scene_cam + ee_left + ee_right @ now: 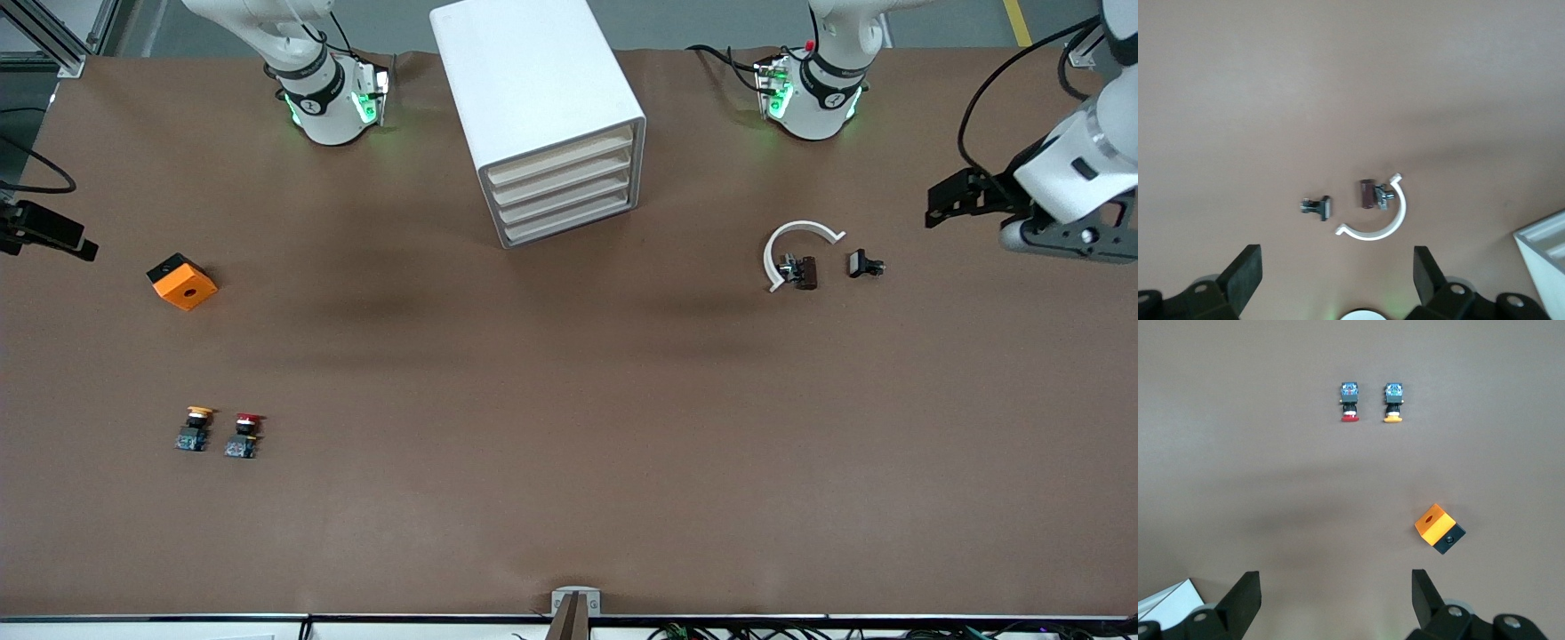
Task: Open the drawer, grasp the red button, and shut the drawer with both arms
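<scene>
The white cabinet (533, 80) stands at the middle of the table near the robots' bases; its four cream drawer fronts (564, 191) are all shut. The red-capped button (244, 435) lies toward the right arm's end, near the front camera, and also shows in the right wrist view (1349, 403). My right gripper (62, 236) hangs open and empty at that end of the table, its jaws wide apart (1336, 600). My left gripper (942, 203) hangs open and empty (1337, 277) over the left arm's end.
A yellow-capped button (195, 428) lies beside the red one. An orange cube (182, 282) sits farther from the front camera than both. A white curved clip (800, 244), a small dark part (803, 272) and a small black part (864, 264) lie toward the left arm's end.
</scene>
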